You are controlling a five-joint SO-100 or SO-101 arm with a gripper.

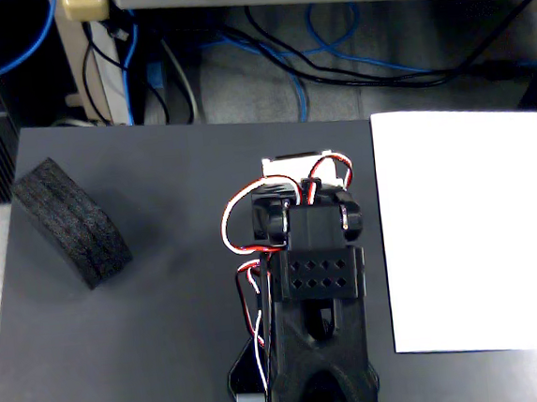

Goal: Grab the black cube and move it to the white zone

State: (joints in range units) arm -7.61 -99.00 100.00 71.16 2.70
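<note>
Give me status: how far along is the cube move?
Done: nothing visible. The black cube sits on the dark mat at the left of the fixed view, apart from the arm. In hand: nothing; the arm is folded mid-frame and its hand cannot be made out. Left: reach, grab, carry right, set down on the white zone, which is bare.

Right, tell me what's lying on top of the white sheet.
Nothing rests on the white zone; its visible surface is bare. The black cube sits on the grey mat far to the left. The arm stands beside the sheet's left edge; whatever lies under the sheet is hidden.
</note>
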